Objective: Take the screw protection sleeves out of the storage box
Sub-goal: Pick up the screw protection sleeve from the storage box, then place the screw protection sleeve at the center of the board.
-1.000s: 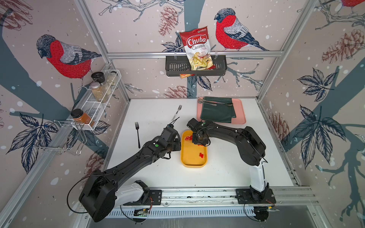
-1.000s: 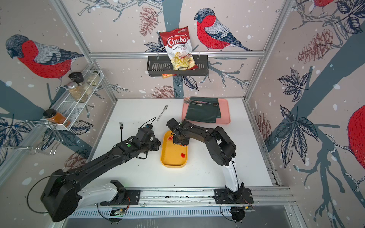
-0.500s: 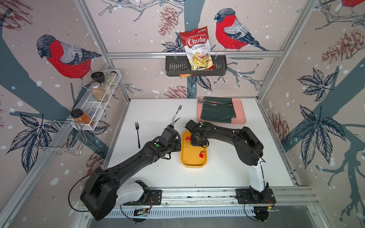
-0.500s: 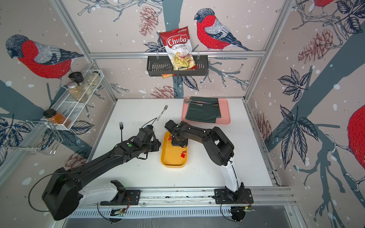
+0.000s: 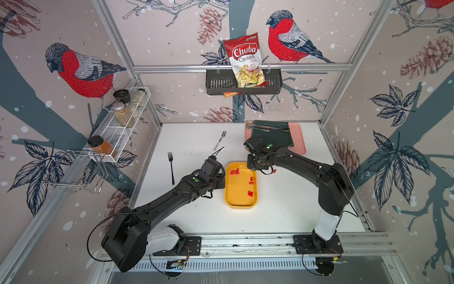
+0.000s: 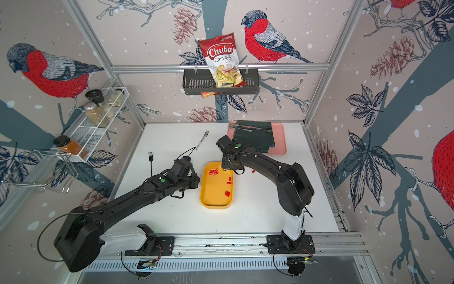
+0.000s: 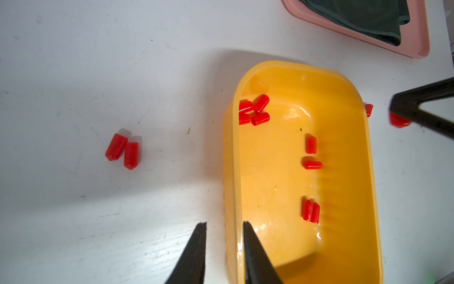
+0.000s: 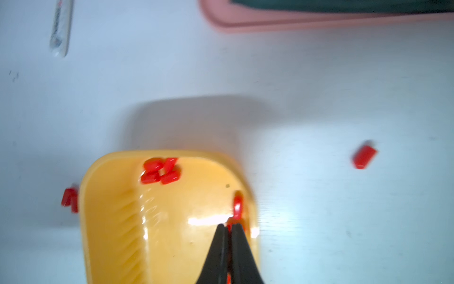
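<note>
Red screw protection sleeve (image 7: pixel 398 121) is pinched tight in your right tool (image 8: pixel 229 225), near the rim of the storage box (image 7: pixel 344 172). Eight more sleeves (image 7: pixel 310 145) lie inside the box; a loose pair (image 7: pixel 122 151) rests on the desk (image 7: pixel 73 73) beside it. Your left tool (image 7: pixel 224 223) stands with jaws parted, astride the box's wall.

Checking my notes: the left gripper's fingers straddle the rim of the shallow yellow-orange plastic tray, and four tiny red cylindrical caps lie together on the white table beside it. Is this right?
Only the count is wrong: two red cylindrical caps, not four, lie together on the white table beside the tray, as the left wrist view shows.
</note>
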Action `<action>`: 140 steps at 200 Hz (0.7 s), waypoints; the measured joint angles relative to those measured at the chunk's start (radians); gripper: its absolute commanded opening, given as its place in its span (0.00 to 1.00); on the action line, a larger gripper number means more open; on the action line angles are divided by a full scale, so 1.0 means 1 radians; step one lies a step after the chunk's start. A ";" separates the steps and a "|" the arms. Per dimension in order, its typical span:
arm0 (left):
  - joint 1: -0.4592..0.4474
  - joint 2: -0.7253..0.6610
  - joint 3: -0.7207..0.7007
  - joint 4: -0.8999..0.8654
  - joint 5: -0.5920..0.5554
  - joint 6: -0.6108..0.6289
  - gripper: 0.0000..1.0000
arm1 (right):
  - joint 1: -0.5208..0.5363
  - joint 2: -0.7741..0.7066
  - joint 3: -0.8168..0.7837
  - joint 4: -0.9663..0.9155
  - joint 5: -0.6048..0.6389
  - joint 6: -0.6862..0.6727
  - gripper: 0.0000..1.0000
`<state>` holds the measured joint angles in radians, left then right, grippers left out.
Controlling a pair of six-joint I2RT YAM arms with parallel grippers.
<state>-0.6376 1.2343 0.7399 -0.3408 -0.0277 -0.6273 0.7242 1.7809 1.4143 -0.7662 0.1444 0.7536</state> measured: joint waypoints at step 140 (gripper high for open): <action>0.000 0.021 0.000 0.022 -0.001 -0.005 0.29 | -0.183 -0.049 -0.359 0.133 -0.018 -0.122 0.12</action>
<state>-0.6376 1.2549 0.7395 -0.3191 -0.0288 -0.6319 0.5407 1.7317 1.0554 -0.6331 0.1268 0.6315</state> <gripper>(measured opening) 0.286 0.117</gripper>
